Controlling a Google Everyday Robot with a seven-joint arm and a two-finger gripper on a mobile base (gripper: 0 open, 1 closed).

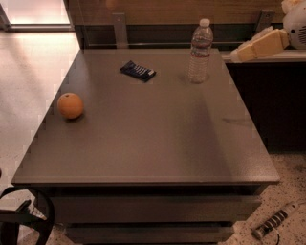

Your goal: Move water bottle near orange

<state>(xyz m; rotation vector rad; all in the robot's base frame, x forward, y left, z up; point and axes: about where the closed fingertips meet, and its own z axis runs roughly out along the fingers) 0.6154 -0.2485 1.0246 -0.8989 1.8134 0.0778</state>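
- The water bottle (200, 51) stands upright near the far right corner of the tabletop (153, 143), long axis vertical, cap up.
- The orange (70, 105) sits by the tabletop's left edge.
- The pincer (239, 54) hovers past the tabletop's right edge; it is open and empty.

Room's pretty plain: big grey table (143, 158) with drawers (153, 208) underneath, pale speckled floor (28, 72), wood-panel wall (158, 9) at the back. Daylight pours in from a window (36, 12) top left and washes out the floor there. Dark cabinet (272, 100) on the right, power strip (275, 221) lying bottom right. The gripper (236, 54) sits top right over the cabinet's ledge.
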